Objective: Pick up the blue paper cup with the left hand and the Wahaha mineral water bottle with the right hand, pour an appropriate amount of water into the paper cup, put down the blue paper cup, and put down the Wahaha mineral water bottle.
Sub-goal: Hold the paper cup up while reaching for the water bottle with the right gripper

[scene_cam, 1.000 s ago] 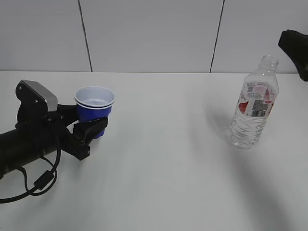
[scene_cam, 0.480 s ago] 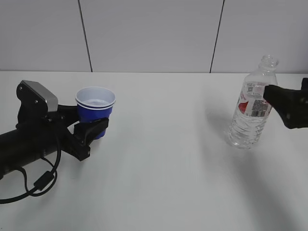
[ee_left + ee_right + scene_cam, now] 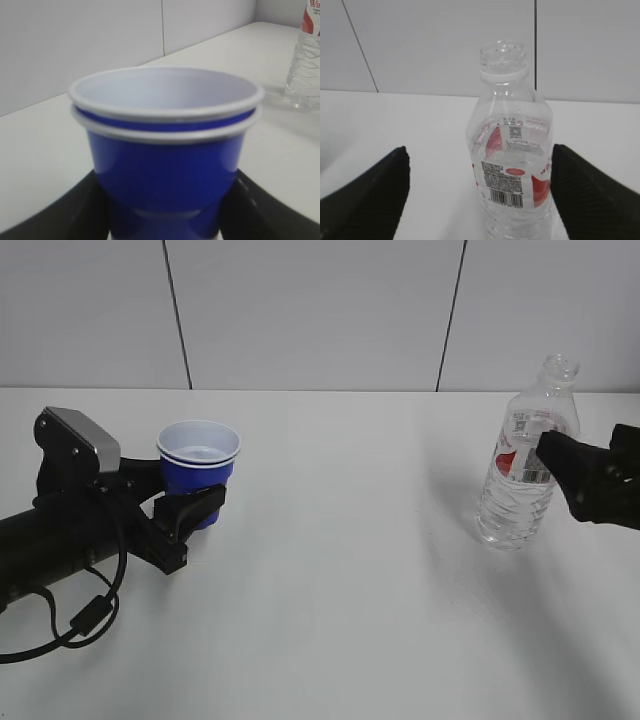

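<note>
The blue paper cup stands upright at the left of the white table, with a doubled white rim. My left gripper is shut on its lower part, and in the left wrist view the cup fills the space between the two black fingers of this gripper. The Wahaha mineral water bottle stands upright and capless at the right. My right gripper is open at label height just right of it. In the right wrist view the bottle sits between the spread fingers of this gripper, nearer the right finger.
The white table runs back to a grey panelled wall. A black cable hangs from the left arm onto the table. The bottle also shows at the far right of the left wrist view.
My right gripper has come down from the upper right corner to label height and moved left up to the bottle. The left gripper and the cup have hardly moved.
</note>
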